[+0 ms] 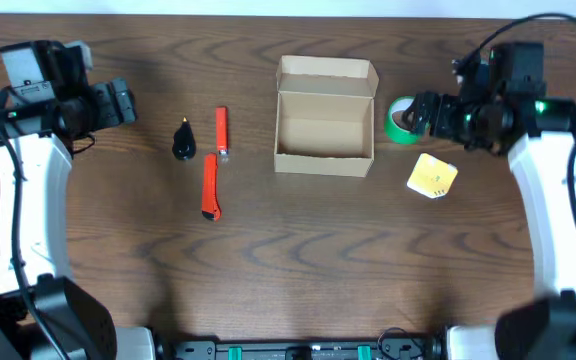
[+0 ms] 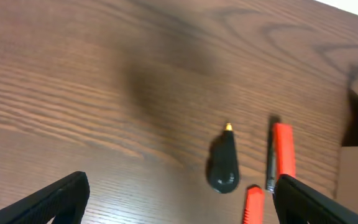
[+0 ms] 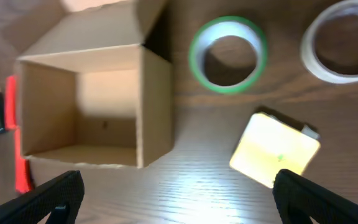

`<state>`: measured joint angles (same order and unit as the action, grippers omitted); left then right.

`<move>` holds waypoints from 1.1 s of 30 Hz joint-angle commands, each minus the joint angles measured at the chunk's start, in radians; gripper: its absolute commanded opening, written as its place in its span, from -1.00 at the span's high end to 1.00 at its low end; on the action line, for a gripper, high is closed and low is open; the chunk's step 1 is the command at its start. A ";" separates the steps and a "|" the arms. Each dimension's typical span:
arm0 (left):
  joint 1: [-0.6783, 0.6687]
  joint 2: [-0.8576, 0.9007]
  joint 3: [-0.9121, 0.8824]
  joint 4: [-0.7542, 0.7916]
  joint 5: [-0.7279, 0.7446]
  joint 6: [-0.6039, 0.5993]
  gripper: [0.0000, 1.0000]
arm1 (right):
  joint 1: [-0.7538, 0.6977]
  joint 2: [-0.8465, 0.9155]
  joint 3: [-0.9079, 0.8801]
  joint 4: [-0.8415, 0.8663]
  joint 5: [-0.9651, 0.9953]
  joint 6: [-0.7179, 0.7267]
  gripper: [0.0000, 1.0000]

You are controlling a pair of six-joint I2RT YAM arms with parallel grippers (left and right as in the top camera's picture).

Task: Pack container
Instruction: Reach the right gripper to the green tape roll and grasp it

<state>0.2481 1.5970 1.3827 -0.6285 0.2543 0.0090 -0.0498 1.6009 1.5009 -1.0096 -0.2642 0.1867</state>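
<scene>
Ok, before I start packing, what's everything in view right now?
container: one, tan cardboard, table centre, flap lid open, looks empty
green tape roll: one, green, flat, just right of the container
pale tape roll: one, whitish, beside the green roll, seen only in the right wrist view
yellow block: one, yellow, right of the container, nearer the robot
slim tools: two, orange-red, left of the container, the second nearer the robot
black object: one, black with a gold tip, left of the slim tools
table: one, brown wood
left pincer: one, black, open, far left
right pincer: one, black, open, by the green roll
</scene>
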 commanded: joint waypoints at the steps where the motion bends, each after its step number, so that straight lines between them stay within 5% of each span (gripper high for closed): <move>1: 0.006 0.002 0.023 0.005 0.013 0.021 -0.91 | -0.033 0.093 0.118 -0.021 0.047 -0.003 -0.98; 14: 0.006 0.002 0.023 -0.027 0.001 0.021 -0.91 | -0.072 0.400 0.287 -0.032 0.304 -0.023 -0.98; 33: 0.006 0.002 0.023 -0.027 0.001 0.021 -0.91 | -0.045 0.614 0.296 0.110 0.282 0.003 -0.77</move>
<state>0.2535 1.6009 1.3838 -0.6514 0.2588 0.0235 -0.1120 2.1948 1.7725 -0.9024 0.0204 0.1795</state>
